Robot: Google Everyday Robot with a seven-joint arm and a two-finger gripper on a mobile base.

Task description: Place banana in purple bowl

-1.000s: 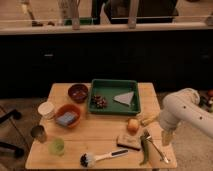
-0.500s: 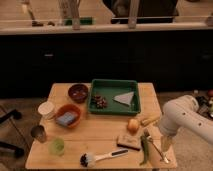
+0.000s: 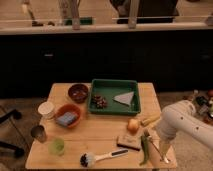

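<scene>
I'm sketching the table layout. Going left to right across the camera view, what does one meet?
White cup → purple bowl → green tray → banana → gripper, low at the table's front right corner. The orange bowl and orange fruit overlap their neighbours, so they are left out.

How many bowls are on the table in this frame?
2. The purple bowl sits back left beside the green tray; the orange bowl is just in front of it. None seems hidden. The gripper hangs at the table's front right.
</scene>
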